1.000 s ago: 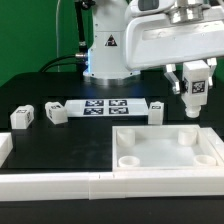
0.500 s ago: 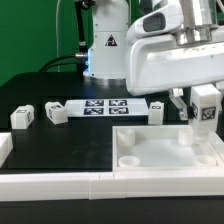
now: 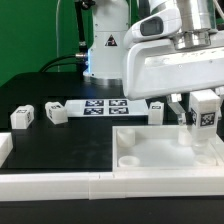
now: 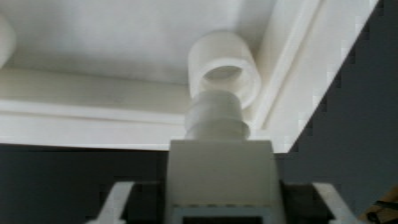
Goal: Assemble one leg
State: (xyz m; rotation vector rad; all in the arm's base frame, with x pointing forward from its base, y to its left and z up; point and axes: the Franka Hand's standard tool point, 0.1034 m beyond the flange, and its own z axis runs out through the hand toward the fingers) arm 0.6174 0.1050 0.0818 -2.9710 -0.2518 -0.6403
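The leg (image 3: 206, 114) hangs upright in the claw (image 3: 203, 104), which we see clamped on its sides. Its peg points into a near corner socket of the white tray (image 3: 150, 160), at the exterior view's right, though we cannot tell if they touch. Other legs (image 3: 55, 112) lie on the black tabletop (image 3: 90, 135) beside the marker board (image 3: 105, 106).
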